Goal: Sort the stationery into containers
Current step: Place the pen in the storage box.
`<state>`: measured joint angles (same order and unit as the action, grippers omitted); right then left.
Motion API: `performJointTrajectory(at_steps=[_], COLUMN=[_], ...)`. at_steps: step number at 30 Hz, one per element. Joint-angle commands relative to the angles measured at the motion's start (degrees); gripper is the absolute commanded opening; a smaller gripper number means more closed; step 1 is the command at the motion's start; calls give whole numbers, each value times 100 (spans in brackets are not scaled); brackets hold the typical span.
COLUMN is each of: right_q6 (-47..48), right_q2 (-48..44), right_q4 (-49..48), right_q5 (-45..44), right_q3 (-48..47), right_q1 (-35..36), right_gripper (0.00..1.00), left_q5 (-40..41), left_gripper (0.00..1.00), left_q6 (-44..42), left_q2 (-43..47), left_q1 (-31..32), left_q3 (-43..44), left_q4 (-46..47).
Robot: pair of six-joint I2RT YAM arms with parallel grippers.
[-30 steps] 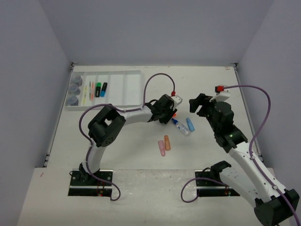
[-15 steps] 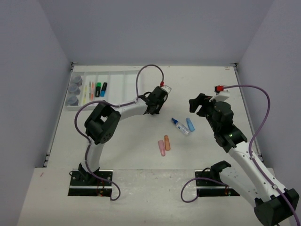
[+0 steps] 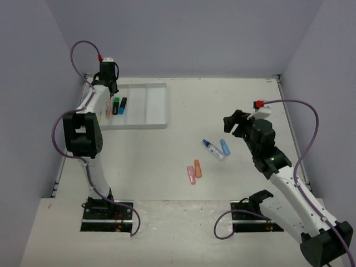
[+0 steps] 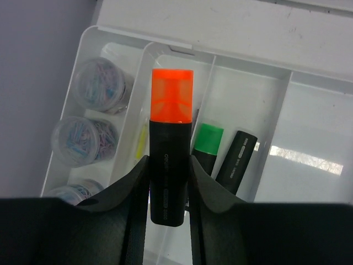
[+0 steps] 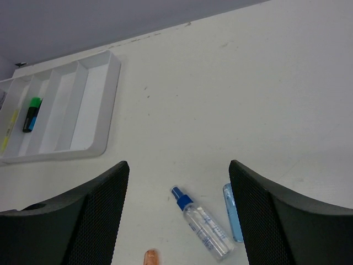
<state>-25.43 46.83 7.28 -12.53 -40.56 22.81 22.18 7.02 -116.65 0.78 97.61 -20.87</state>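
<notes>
My left gripper (image 3: 107, 78) is shut on a black highlighter with an orange cap (image 4: 170, 160) and holds it above the left part of the white divided tray (image 3: 147, 105). Below it in the left wrist view lie a green-capped highlighter (image 4: 207, 144), another black highlighter (image 4: 237, 160), a yellow pen (image 4: 140, 144) and the round pots (image 4: 102, 85). My right gripper (image 3: 236, 125) is open and empty above the glue bottle (image 5: 203, 222) and the blue eraser (image 5: 233, 220).
A pink eraser (image 3: 191, 174) and an orange eraser (image 3: 197, 168) lie side by side on the table in front of the bottle (image 3: 213, 149). The tray's two right compartments (image 5: 91, 105) hold nothing. Grey walls close in the table on three sides.
My left arm swung from the middle of the table to the far left, over the tray, carrying the orange-capped highlighter. The right arm has not moved.
</notes>
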Motion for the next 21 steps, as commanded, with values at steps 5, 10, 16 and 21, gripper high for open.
performJointTrajectory(at_steps=[5, 10, 16, 21], right_q6=[19, 15, 38, 42], right_q2=[214, 244, 278, 326], right_q4=[-262, -262, -262, -262], right_q5=[-30, -24, 24, 55], right_q3=[-58, -58, -68, -84], right_q1=[-29, -27, -31, -31], right_gripper=[75, 75, 75, 75], left_q5=[-1025, -1124, -1304, -1353], left_gripper=[0, 0, 25, 41], left_q6=[-430, -406, -397, -381], left_q2=[-1, -318, -639, -562], left_q1=[-78, -78, -78, -78], left_q3=[-394, -407, -216, -174], left_q4=[372, 337, 140, 81])
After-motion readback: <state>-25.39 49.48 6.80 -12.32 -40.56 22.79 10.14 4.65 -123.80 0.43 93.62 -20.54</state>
